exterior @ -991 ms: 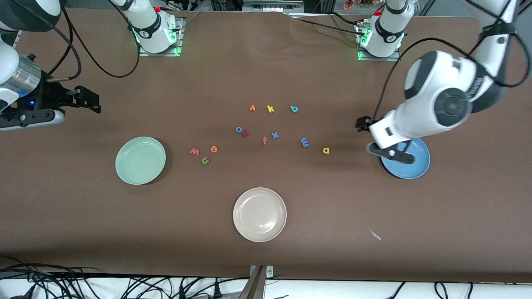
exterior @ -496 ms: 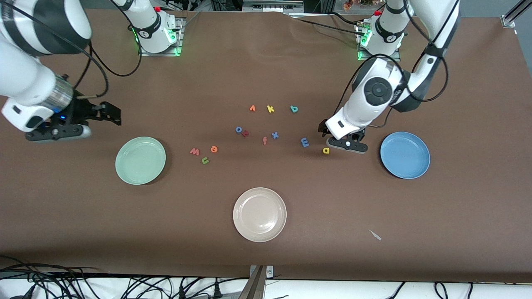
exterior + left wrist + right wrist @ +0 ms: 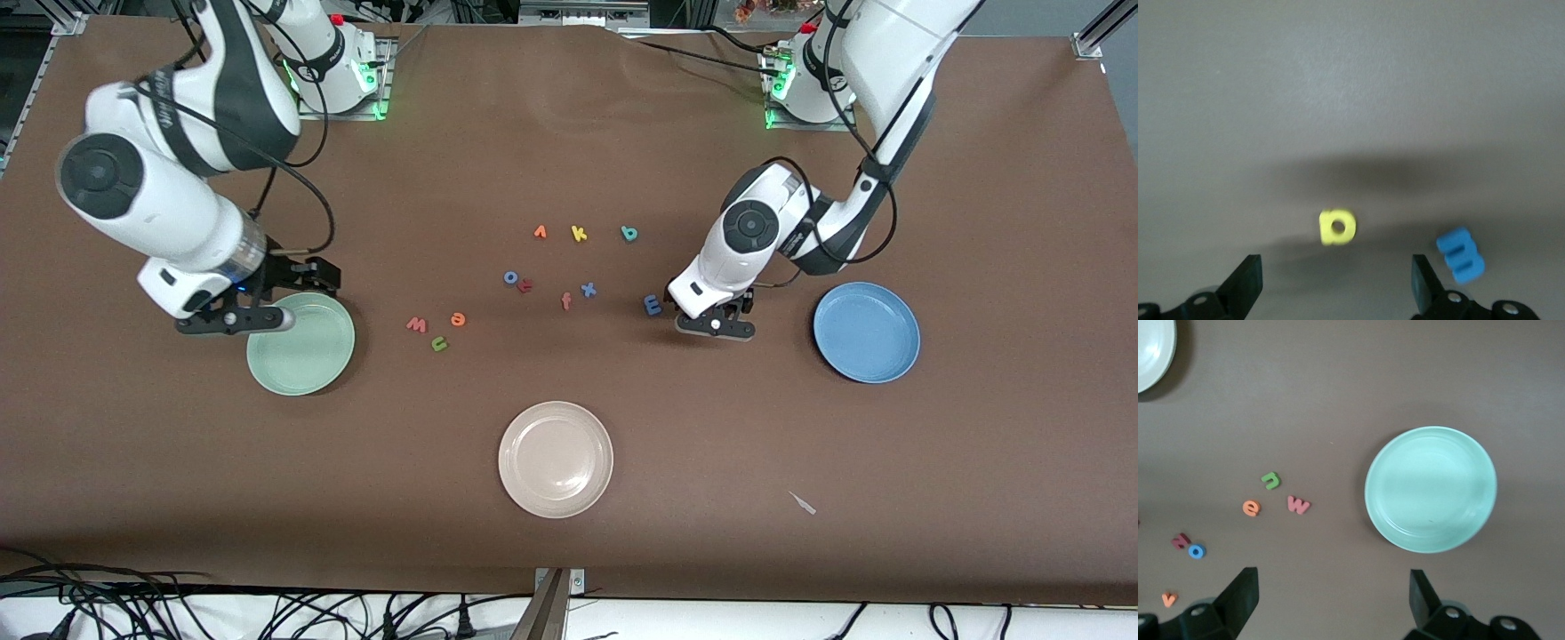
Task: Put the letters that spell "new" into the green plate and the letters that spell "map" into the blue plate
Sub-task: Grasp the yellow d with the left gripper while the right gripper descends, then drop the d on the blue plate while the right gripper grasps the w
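Your left gripper (image 3: pixel 1333 287), jaws spread, is hovering over the yellow foam "a" (image 3: pixel 1337 227), beside the blue foam "m" (image 3: pixel 653 305); your right gripper (image 3: pixel 1331 600), also spread, is hanging above the mint-green plate (image 3: pixel 300 343). Both it and the blue plate (image 3: pixel 867 332) are lying empty: nothing sorted yet.

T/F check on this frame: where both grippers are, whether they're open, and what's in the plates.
1. The left gripper is over the yellow "a", open. True.
2. The blue plate holds the blue "m". False: it is empty, and the "m" lies on the table.
3. The right gripper is shut on the pinkish-red "w". False: it is open, over the green plate.
4. The green plate is empty. True.
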Tool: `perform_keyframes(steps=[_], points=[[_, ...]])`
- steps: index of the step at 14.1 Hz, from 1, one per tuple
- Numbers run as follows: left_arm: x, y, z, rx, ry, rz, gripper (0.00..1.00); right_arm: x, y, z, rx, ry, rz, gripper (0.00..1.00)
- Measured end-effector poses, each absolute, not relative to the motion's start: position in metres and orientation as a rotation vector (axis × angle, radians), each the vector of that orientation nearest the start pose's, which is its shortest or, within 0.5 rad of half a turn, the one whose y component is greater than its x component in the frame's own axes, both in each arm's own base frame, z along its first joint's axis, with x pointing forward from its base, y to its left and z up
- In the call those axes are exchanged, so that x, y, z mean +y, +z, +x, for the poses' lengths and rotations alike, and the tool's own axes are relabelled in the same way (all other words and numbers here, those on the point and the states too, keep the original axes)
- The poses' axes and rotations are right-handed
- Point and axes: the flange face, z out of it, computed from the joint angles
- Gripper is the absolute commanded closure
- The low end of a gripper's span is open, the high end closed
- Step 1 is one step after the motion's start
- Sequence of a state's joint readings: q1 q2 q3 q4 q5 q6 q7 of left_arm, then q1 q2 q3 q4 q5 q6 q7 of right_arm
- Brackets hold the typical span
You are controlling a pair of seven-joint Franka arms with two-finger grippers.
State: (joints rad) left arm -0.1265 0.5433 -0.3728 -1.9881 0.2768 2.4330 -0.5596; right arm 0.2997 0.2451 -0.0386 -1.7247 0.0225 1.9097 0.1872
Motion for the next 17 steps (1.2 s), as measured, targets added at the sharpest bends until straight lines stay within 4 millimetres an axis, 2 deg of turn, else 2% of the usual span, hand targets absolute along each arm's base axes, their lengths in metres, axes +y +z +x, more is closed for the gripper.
perform_keyframes(steps=[2, 4, 7, 9, 13, 17], points=[[-0.287, 0.19, 0.541, 0.153, 0.086, -3.138, 0.14, 0.179, 0.417, 0.603, -0.092, 0.101, -3.144, 0.0], [-0.286, 0.182, 0.543, 0.143, 0.101, -3.14, 0.18, 0.183, 0.397, 0.601, -0.082, 0.093, -3.145, 0.0], [-0.285, 0.175, 0.545, 0.141, 0.111, -3.138, 0.29, 0.187, 0.358, 0.589, -0.023, 0.062, -3.142, 0.0], [-0.284, 0.173, 0.545, 0.142, 0.119, -3.135, 0.36, 0.196, 0.337, 0.578, 0.036, 0.039, -3.134, 0.0], [-0.282, 0.17, 0.541, 0.143, 0.162, -3.113, 0.51, 0.204, 0.324, 0.569, 0.097, 0.038, -3.13, 0.0], [-0.284, 0.171, 0.541, 0.162, 0.155, -3.107, 0.81, 0.205, 0.304, 0.559, 0.137, -0.018, -3.114, 0.0]])
